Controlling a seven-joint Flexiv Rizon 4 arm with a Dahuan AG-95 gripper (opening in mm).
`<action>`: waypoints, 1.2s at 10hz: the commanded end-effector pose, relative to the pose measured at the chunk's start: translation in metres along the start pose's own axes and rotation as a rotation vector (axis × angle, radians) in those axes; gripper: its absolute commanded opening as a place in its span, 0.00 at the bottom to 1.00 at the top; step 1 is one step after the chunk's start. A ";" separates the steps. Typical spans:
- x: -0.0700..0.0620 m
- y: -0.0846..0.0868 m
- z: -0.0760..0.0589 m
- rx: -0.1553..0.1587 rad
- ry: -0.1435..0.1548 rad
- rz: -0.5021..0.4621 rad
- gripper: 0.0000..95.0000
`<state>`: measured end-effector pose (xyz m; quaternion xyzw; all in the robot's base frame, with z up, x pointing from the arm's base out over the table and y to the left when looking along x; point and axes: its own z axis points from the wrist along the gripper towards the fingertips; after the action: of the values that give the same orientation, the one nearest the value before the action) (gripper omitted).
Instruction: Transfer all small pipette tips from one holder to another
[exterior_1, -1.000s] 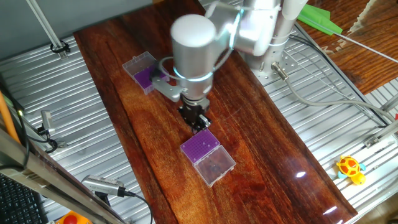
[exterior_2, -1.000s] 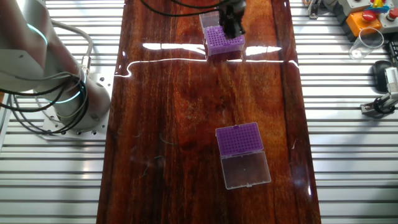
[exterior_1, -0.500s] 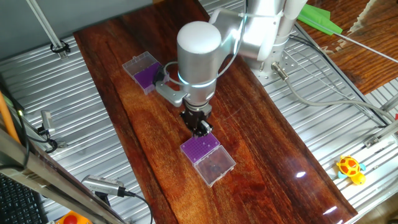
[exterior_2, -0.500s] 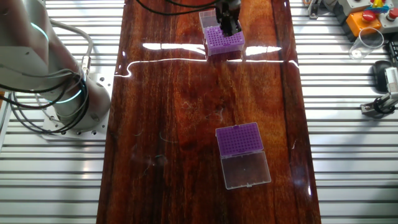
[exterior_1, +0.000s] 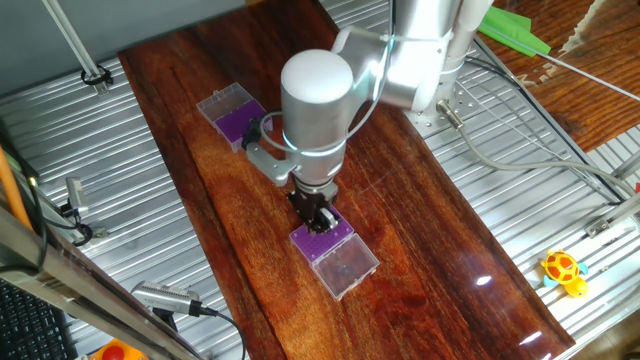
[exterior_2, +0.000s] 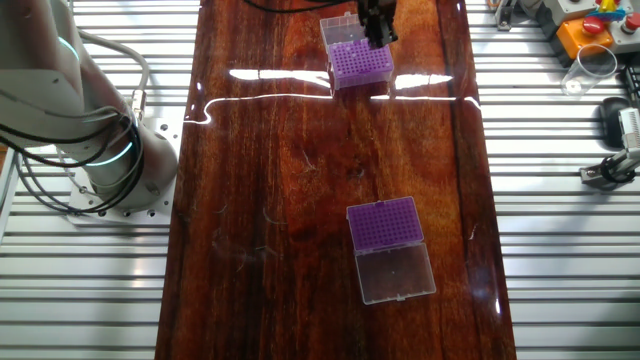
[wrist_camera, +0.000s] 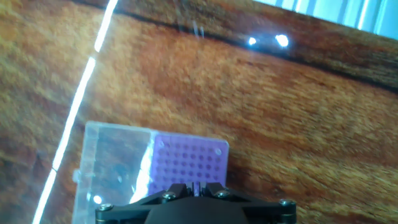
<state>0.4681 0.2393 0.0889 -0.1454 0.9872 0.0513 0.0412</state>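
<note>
Two purple tip holders with clear hinged lids stand on the wooden table. My gripper (exterior_1: 320, 214) hangs just above the near holder (exterior_1: 327, 242), over its edge closest to the arm. From the other side the gripper (exterior_2: 378, 26) is above that same holder (exterior_2: 359, 63). In the hand view my gripper (wrist_camera: 195, 186) is over the purple hole grid (wrist_camera: 186, 160), with the open lid (wrist_camera: 112, 171) to its left. Its fingers (wrist_camera: 176, 188) stand almost together, with a thin pale strip that looks like a small pipette tip pinched between them. The second holder (exterior_1: 235, 116) (exterior_2: 385, 222) stands apart.
The wooden table (exterior_1: 420, 230) is flanked by ribbed metal surfaces. The arm's base (exterior_2: 110, 160) stands beside the table. A yellow toy (exterior_1: 563, 271) lies on the metal at the right. Cables (exterior_1: 520, 160) run across the metal near the base.
The gripper has moved from the holder's edge to above its purple grid. The holders have not moved.
</note>
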 end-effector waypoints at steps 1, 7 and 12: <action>-0.001 0.000 0.000 0.002 0.002 -0.001 0.00; -0.003 0.001 0.006 0.005 0.000 0.003 0.00; -0.004 0.003 0.012 0.010 -0.004 0.003 0.00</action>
<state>0.4717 0.2451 0.0777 -0.1436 0.9875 0.0470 0.0441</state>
